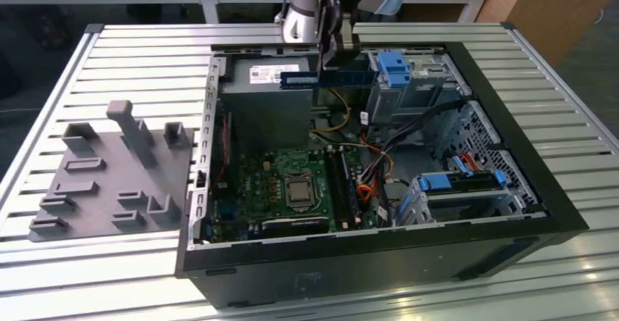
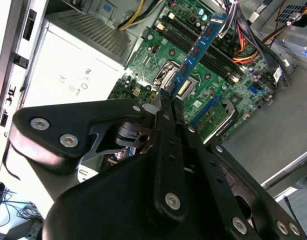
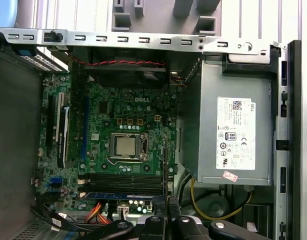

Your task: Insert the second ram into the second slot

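Observation:
My gripper point(image 1: 332, 66) hangs above the open computer case point(image 1: 541, 190), over the power supply end, and is shut on the second ram point(image 1: 312, 79), a thin blue stick held level. In the second wrist view the ram point(image 2: 198, 47) juts out from the gripper point(image 2: 166, 97) over the motherboard. In the first wrist view it shows edge-on as a thin dark line point(image 3: 164, 160) above the gripper point(image 3: 165, 201). The dark memory slots point(image 1: 346, 180) point(image 3: 123, 179) lie well below the ram, beside the processor socket point(image 3: 126, 146). A blue strip point(image 3: 126, 195) lies along the slot row nearest the gripper.
The silver power supply point(image 1: 266, 96) sits to one side of the ram. Orange and black cables point(image 1: 372, 169) run beside the slots. Light-blue drive-bay clips point(image 1: 396, 64) point(image 1: 464, 180) stand on the exterior view's right. A grey holder fixture point(image 1: 106, 169) rests on the slatted table left of the case.

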